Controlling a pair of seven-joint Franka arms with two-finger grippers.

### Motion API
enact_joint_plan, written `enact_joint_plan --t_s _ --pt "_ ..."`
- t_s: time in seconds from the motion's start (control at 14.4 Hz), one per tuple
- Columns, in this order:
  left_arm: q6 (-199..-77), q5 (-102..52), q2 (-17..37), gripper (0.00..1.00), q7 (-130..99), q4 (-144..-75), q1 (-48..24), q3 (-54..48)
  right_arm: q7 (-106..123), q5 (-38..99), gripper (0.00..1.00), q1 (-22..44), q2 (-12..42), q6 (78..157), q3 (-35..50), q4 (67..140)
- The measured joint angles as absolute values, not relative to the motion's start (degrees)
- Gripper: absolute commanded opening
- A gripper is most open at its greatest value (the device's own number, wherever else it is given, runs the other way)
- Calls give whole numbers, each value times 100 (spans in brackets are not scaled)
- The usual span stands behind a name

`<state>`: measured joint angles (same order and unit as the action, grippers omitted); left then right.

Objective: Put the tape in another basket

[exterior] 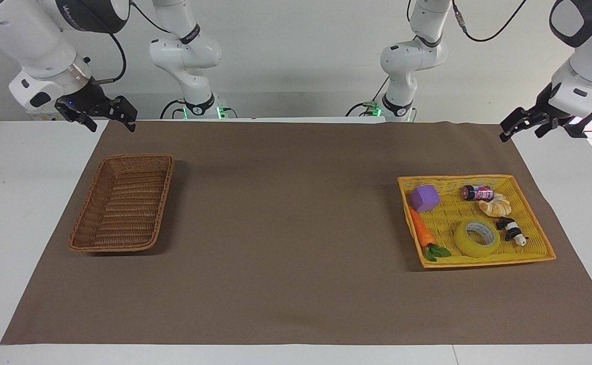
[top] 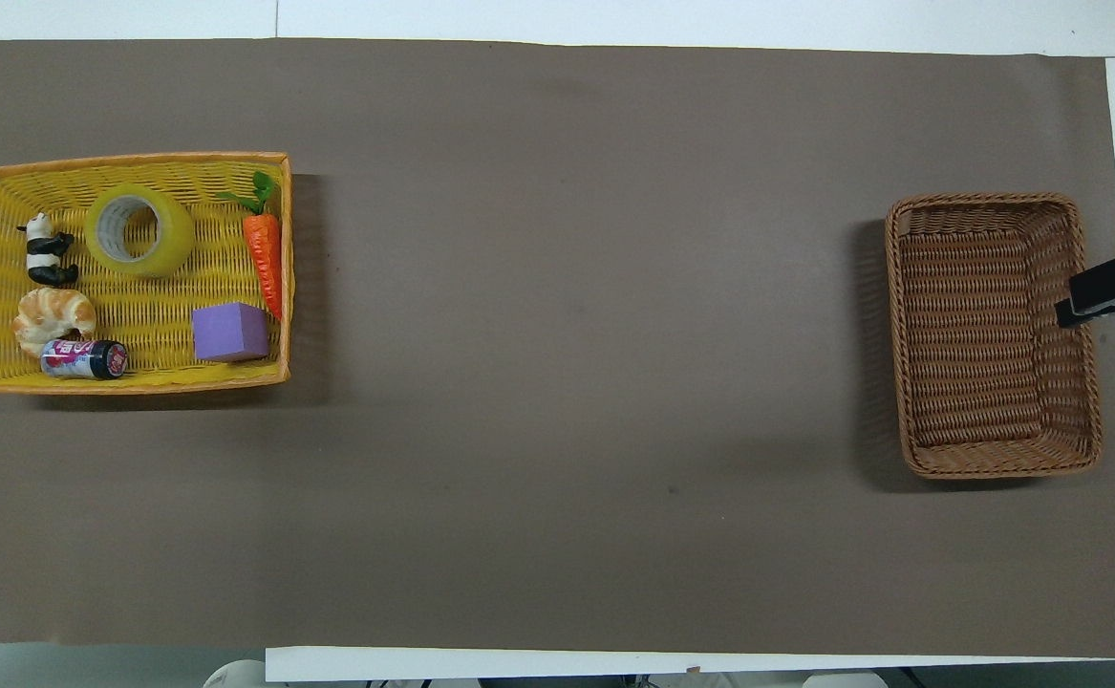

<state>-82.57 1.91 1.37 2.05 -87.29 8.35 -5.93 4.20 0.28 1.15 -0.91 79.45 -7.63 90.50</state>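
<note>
The tape [exterior: 477, 238] [top: 139, 229], a wide yellow roll with a pale core, lies flat in the yellow mesh tray [exterior: 453, 178] [top: 137, 158] at the left arm's end of the table. It sits between a panda figure and a carrot. The brown wicker basket [exterior: 136, 157] [top: 982, 199] stands with nothing in it at the right arm's end. My left gripper [exterior: 521, 131] hangs open in the air by the tray's outer end. My right gripper [exterior: 113, 124] [top: 1106, 287] hangs open over the basket's outer edge. Neither holds anything.
The tray also holds a purple cube [exterior: 424, 197], a toy carrot [exterior: 421, 232], a panda figure [exterior: 512, 230], a croissant [exterior: 496, 205] and a small can [exterior: 477, 192]. A brown mat [exterior: 285, 228] covers the white table between tray and basket.
</note>
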Motion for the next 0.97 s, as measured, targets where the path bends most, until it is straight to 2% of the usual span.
enact_joint_plan --t_s 0.35,0.7,0.83,0.97 --pt "-8334 196 80 100 66 -8922 862 -567 420 28 100 115 -91 7945 -763 9050" --pt "-9783 199 -159 100 22 -10174 1234 -523 420 28 100 115 -91 7945 -763 9050" --pt "-10552 196 151 100 22 -10473 1236 -535 420 28 100 115 -91 7945 -763 9050" --pt "-11439 195 771 100 22 -10557 1234 -553 420 28 100 115 -91 7945 -763 9050"
